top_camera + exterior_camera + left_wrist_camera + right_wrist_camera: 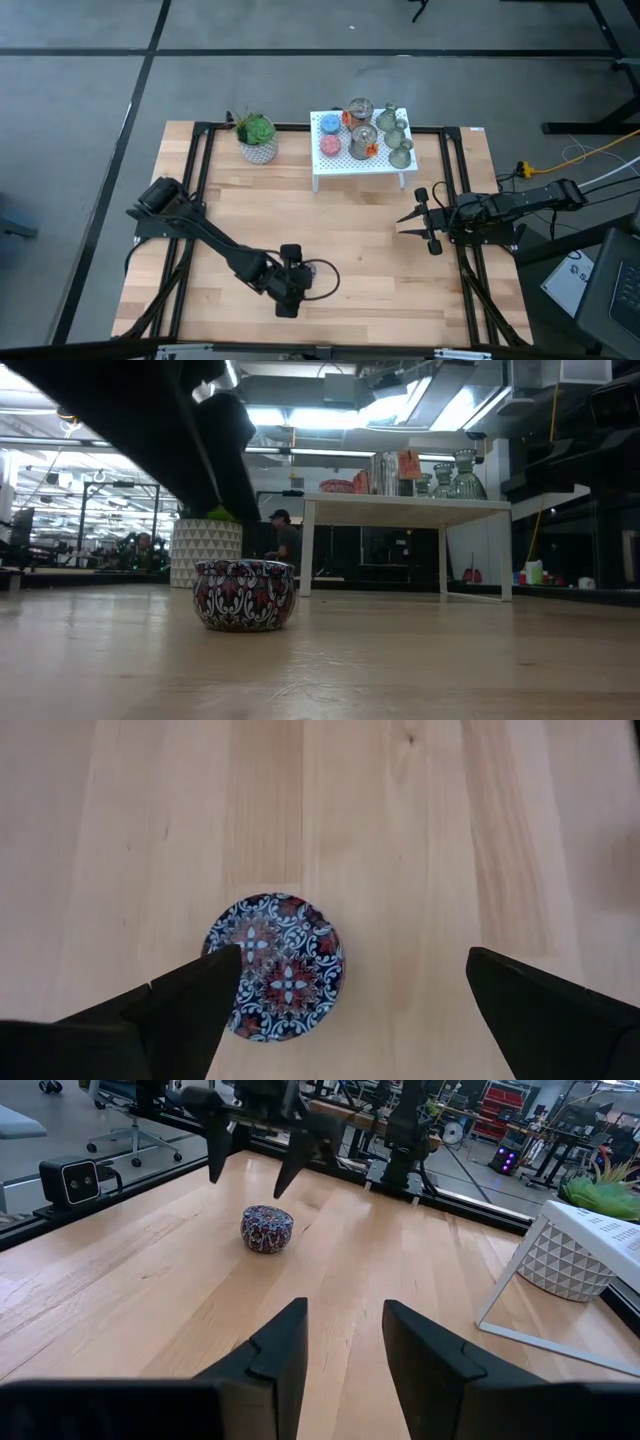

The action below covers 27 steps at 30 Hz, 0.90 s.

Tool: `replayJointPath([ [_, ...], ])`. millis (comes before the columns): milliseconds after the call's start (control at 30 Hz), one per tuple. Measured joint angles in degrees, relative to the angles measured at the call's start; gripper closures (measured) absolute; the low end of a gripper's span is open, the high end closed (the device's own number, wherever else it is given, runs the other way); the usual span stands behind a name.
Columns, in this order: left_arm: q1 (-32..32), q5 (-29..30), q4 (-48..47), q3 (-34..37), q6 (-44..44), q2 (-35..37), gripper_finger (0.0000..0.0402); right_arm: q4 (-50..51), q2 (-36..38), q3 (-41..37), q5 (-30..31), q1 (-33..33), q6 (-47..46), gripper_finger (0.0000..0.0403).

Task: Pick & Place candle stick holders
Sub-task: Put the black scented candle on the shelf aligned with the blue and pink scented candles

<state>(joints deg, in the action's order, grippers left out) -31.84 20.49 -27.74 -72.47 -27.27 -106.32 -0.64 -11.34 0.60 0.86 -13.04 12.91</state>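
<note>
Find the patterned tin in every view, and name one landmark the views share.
High view: patterned tin hidden under the left gripper, near the table's front edge.
Low view: patterned tin, left of centre, standing on the wood.
Left wrist view: its lid, seen from above, beside one finger of the open gripper.
Right wrist view: tin, below the left gripper.
Shared landmark: white stand; not in the left wrist view.

The holders (394, 132) stand on the stand (330, 172) at the table's (350, 250) back, right of the plant (258, 136); the tin (267, 1228) sits near the front.
</note>
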Motion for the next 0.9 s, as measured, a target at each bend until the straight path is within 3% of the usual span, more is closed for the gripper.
replayJointPath([
  [700,0.21,3.62,0.58,-0.02,1.51,-0.63,0.0017,0.01,-0.02,0.00,0.00,-0.02,-0.02,0.0268],
  [900,2.34,1.23,0.58,-0.01,-2.19,-0.63,0.0017,-0.01,-0.02,0.00,0.00,0.01,0.00,0.0268],
])
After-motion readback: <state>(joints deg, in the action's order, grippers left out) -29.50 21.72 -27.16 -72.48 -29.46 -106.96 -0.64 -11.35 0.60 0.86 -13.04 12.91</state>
